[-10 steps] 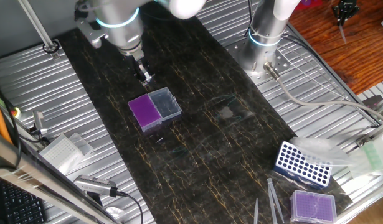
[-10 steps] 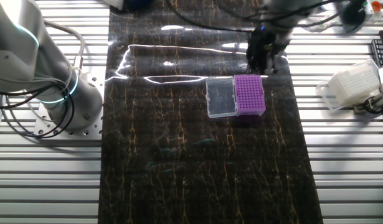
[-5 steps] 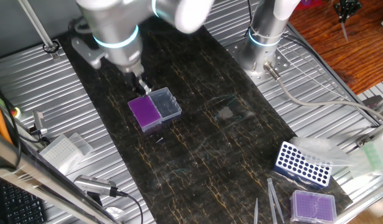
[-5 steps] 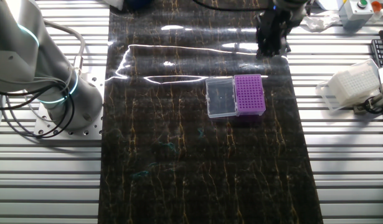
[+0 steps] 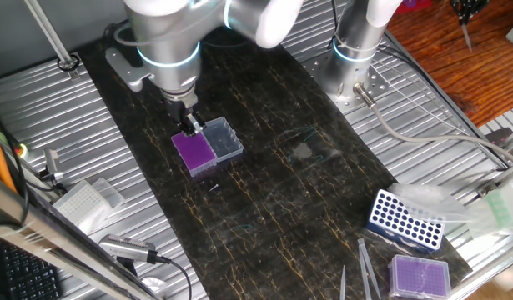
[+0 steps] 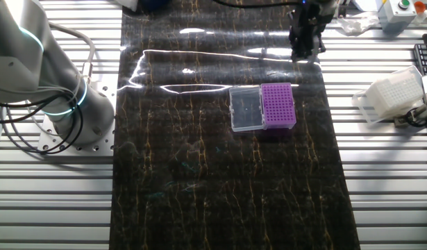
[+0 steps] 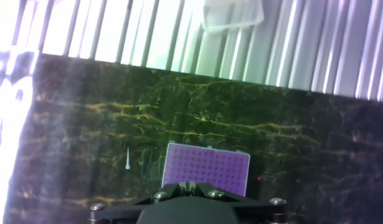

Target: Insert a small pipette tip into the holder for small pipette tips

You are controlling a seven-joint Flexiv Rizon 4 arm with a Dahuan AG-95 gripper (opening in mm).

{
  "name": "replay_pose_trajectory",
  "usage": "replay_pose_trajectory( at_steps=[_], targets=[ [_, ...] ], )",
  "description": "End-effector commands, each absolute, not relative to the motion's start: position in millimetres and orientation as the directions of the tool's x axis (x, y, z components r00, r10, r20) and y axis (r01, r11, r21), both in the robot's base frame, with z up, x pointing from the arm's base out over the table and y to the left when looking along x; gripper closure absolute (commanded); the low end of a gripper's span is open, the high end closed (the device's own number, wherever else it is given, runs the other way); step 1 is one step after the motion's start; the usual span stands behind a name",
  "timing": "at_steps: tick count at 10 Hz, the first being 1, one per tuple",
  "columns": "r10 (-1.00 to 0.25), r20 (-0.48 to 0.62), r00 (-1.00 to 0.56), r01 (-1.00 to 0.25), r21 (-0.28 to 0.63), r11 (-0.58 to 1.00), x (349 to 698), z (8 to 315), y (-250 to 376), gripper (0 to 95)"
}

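Note:
The holder for small pipette tips has a purple gridded top point(image 5: 193, 151) and a clear lid panel point(image 5: 223, 139) alongside, and it lies on the dark mat. It also shows in the other fixed view point(image 6: 278, 105) and in the hand view point(image 7: 207, 168). A small pipette tip point(image 7: 127, 158) lies loose on the mat beside the holder. My gripper point(image 5: 191, 125) hangs at the holder's far edge, also seen in the other fixed view point(image 6: 305, 52). Its jaws point(image 7: 189, 185) are shut, and nothing shows between them.
A blue rack with round holes point(image 5: 406, 218), a closed purple box point(image 5: 419, 275) and grey tweezers point(image 5: 366, 267) lie at the front right. A white tip box point(image 6: 394, 94) sits off the mat. A second arm's base point(image 6: 57, 76) stands on the ribbed table.
My gripper has shifted from behind the holder to over its far edge, and the arm looms larger in one fixed view. The holder and the loose tip have not moved.

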State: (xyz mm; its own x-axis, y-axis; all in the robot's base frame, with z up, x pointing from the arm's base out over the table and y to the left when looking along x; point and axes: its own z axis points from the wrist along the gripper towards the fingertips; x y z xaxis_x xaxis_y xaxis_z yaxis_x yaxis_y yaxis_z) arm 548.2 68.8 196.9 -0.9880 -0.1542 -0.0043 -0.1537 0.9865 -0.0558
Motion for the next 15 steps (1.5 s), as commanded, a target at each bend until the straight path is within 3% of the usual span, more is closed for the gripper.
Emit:
replay_pose_trajectory(
  at_steps=[1, 15],
  targets=[
    [-0.054, 0.097, -0.994, -0.061, -0.075, 0.995, 553, 198, 71, 95.0],
    [-0.001, 0.093, -0.996, -0.009, -0.086, 0.996, 613, 228, 125, 95.0]
  ],
)
